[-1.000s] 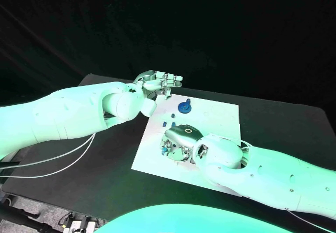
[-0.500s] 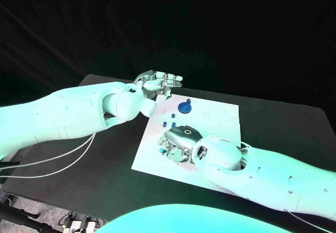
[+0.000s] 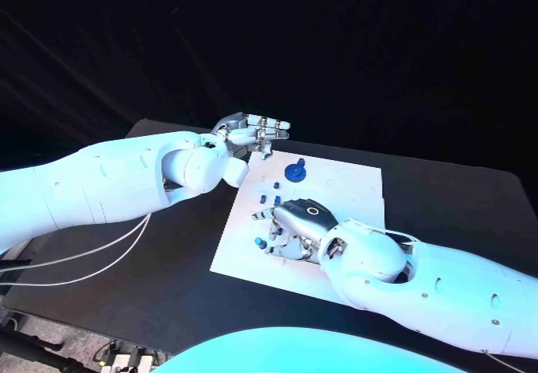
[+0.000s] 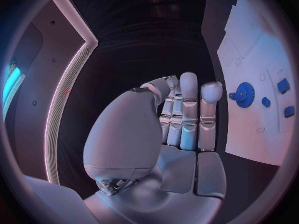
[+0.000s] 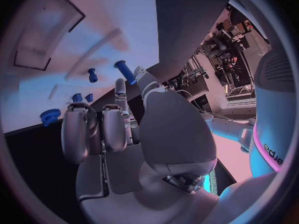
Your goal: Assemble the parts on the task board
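While the left hand point(image 3: 253, 129) idles empty with straight fingers beyond the task board's point(image 3: 353, 186) far edge, the right hand point(image 3: 294, 227) curls over parts near its left edge, grip unclear.

One white task board point(image 3: 347, 186) lies on the counter point(image 3: 168, 256). One blue gear point(image 3: 295, 172) and five smaller blue parts point(image 3: 267, 200) show on it.

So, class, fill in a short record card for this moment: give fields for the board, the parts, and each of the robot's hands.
board: white task board on the black table
parts: blue gear-shaped part, small blue pieces, blue peg
left hand: silver left hand at the board's far corner, fingers straight and together, holding nothing
right hand: silver right hand over the board, fingers curled, grasp unclear
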